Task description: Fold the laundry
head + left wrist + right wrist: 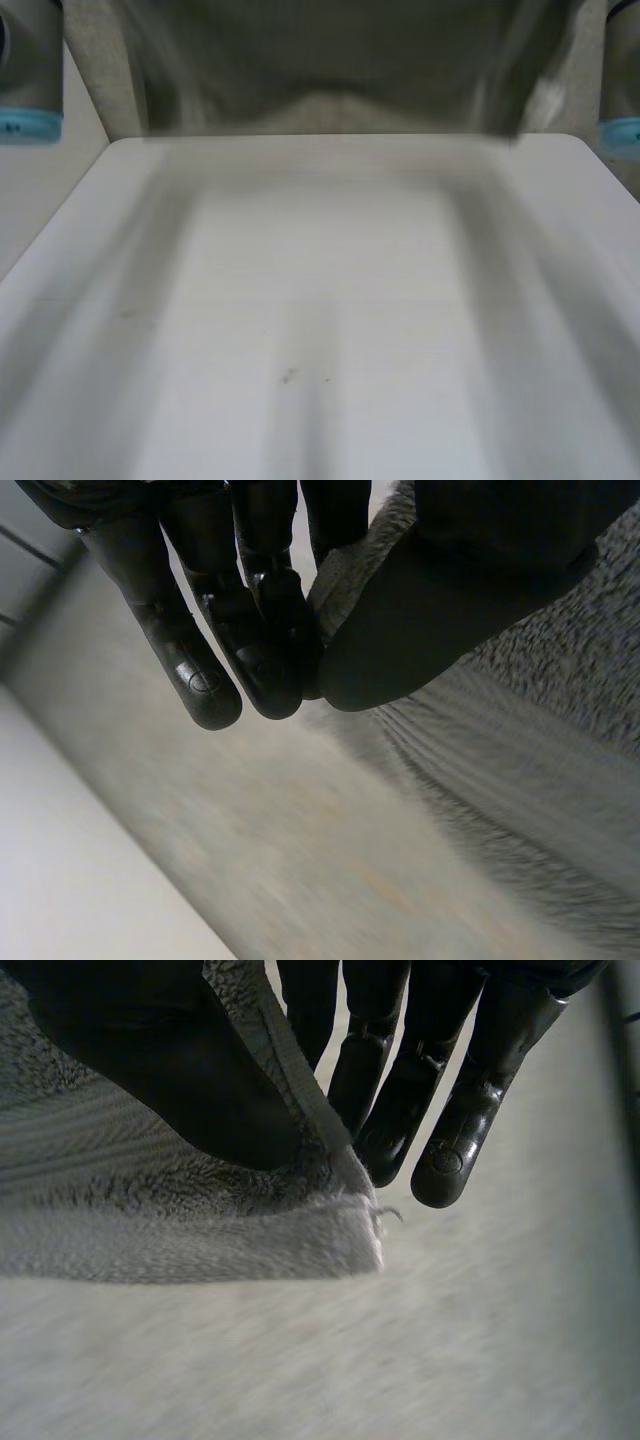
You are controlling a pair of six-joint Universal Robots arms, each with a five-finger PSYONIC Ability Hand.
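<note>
A grey fleecy towel (330,70) hangs spread out above the far edge of the white table (320,300), blurred by motion. In the left wrist view my left hand (250,630) pinches the towel's (560,710) edge between thumb and fingers. My right hand (400,1110) pinches the towel (150,1210) the same way, just beside a corner (365,1230) that sticks out past the thumb. The cloth stretches between the two hands.
The left arm (30,90) and the right arm (620,130) stand at the far corners of the table. A beige floor (300,860) lies beyond the table's edge.
</note>
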